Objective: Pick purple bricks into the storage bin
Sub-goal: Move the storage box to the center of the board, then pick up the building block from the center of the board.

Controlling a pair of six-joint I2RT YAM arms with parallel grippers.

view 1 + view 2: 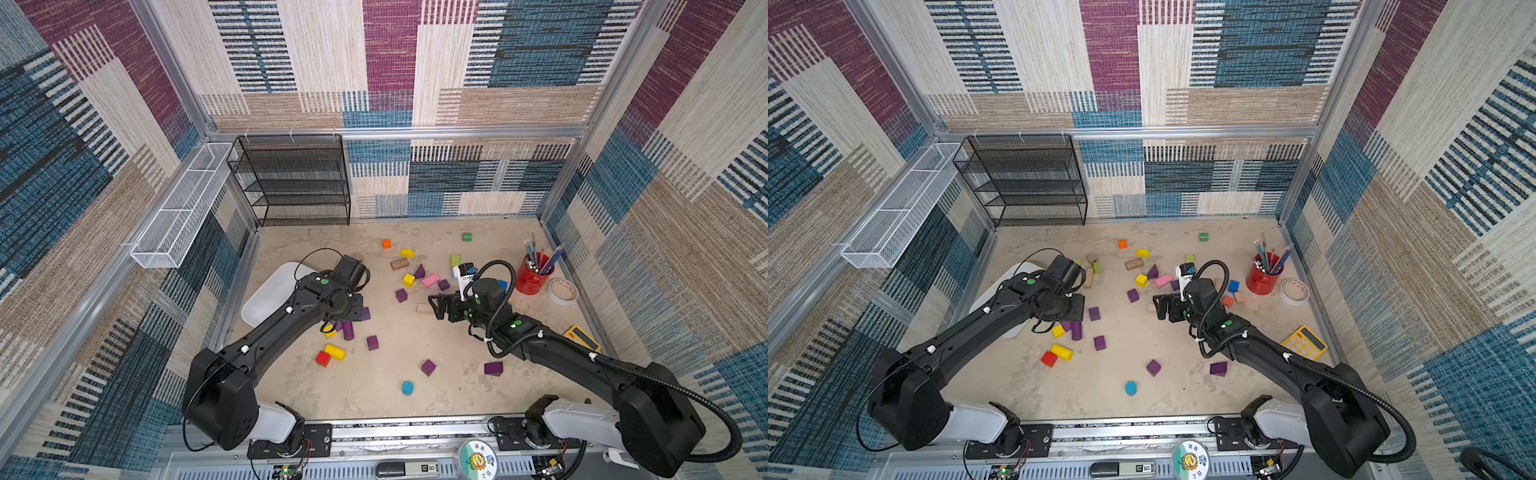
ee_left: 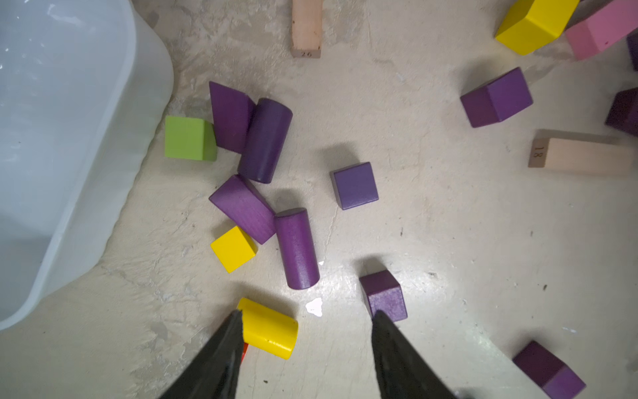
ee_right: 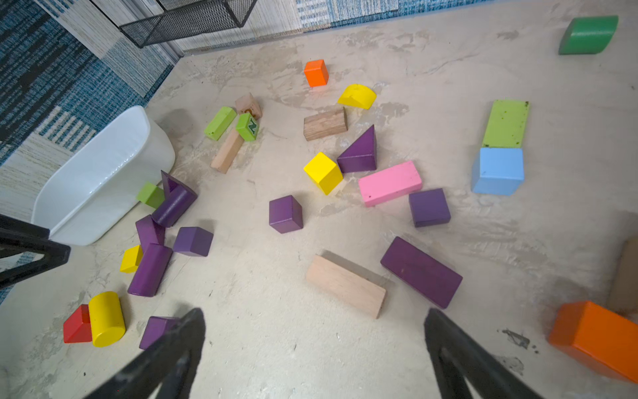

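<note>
Several purple bricks lie loose on the floor. A purple cylinder, a bar, a cube and a second cylinder against a wedge cluster beside the white storage bin. My left gripper hovers open over this cluster with nothing between its fingers. One fingertip overlaps a yellow cylinder, the other a purple cube. My right gripper stands wide open and empty over bare floor, near a long purple bar. More purple cubes sit toward the front.
Yellow, green, pink, blue, orange and plain wooden blocks lie among the purple ones. A red pen cup, tape roll and yellow calculator line the right side. A black mesh rack and white wire basket stand at the back left.
</note>
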